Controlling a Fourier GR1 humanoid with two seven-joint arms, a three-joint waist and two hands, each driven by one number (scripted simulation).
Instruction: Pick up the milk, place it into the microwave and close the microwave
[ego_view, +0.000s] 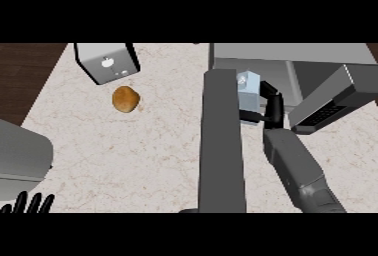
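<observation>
Low at eight o'clock the left hand (26, 202) rests open, while toward one o'clock the right hand (275, 105) curls round the milk (249, 85) at the microwave's (295, 51) mouth.

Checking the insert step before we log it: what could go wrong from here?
1. The milk, held in the right hand, sits close beside the open microwave door; it could clip the door or the opening's edge going in.
2. The right forearm lies in the door's likely swing path; closing before it withdraws could trap it.
</observation>
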